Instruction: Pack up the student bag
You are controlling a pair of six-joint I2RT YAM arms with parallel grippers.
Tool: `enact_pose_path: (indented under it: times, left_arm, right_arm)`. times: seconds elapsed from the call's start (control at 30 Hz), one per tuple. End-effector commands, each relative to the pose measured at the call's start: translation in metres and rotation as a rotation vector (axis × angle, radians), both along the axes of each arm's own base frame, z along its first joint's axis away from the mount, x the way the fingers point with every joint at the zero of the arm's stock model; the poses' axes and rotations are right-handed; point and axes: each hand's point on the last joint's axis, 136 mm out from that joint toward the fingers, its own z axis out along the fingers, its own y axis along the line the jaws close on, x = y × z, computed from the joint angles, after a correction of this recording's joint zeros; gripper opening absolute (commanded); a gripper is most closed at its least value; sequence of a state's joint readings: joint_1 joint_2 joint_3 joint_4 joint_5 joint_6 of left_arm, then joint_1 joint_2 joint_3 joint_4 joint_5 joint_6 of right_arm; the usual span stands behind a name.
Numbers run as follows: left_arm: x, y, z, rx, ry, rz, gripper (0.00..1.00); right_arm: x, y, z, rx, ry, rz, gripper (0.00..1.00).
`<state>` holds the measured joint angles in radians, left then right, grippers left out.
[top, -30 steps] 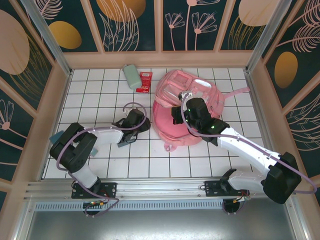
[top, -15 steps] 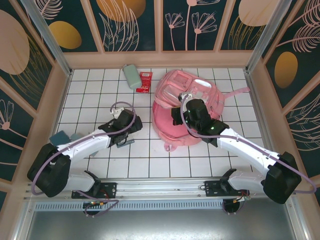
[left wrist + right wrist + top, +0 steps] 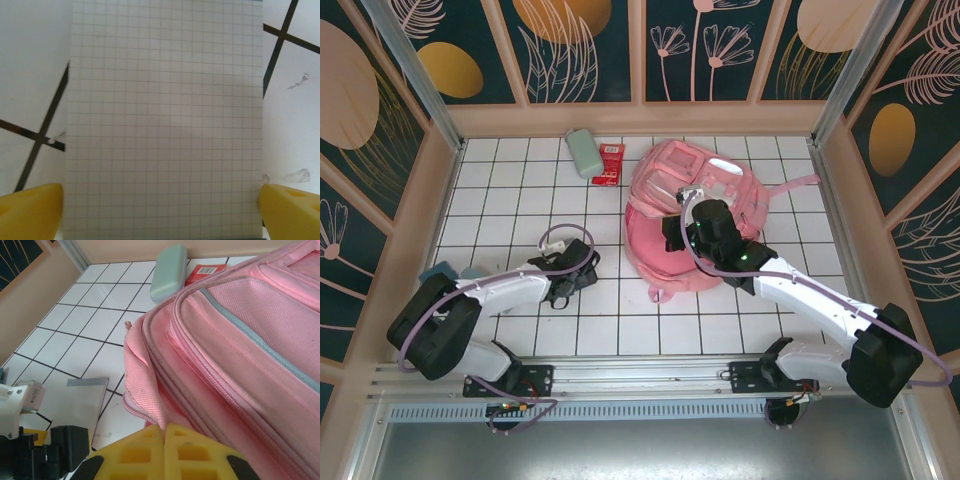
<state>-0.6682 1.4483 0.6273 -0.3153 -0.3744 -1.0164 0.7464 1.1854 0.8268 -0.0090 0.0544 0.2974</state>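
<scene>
Two arms engaged | step: picking up grid-paper notepad [image 3: 165, 115] from tiled table [image 3: 510, 190] | left gripper [image 3: 161, 212] spread wide, straddling notepad's sides | right gripper [image 3: 165, 440] pressed together at near edge of student bag [image 3: 665, 190], far-centre | next: close squarely, lift.

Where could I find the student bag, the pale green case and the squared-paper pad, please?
student bag [image 3: 645, 250], top external view, lower-left fabric panel.
pale green case [image 3: 584, 152], top external view, middle of its lid.
squared-paper pad [image 3: 165, 125], left wrist view, centre of the page.
</scene>
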Motion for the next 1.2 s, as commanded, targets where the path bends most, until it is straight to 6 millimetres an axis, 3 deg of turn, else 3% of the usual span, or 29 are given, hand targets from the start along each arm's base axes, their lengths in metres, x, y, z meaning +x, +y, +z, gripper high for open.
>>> enact_pose_path:
  times: [0.0,0.23,0.53,1.17]
  left_arm:
    - [-0.003,-0.004,-0.013,0.003,0.035,-0.003,0.99]
    - [-0.001,-0.008,-0.014,0.005,0.036,-0.015,0.98]
    - [0.003,-0.008,0.007,-0.001,-0.002,0.018,0.99]
    - [0.010,-0.019,0.016,-0.035,-0.050,0.021,0.99]
  right_arm:
    - [0.001,0.002,0.018,0.048,-0.057,-0.001,0.00]
    - [0.001,0.000,0.018,0.044,-0.056,-0.006,0.00]
    - [0.003,0.002,0.018,0.048,-0.054,-0.003,0.00]
    - [0.003,0.000,0.011,0.046,-0.049,-0.005,0.00]
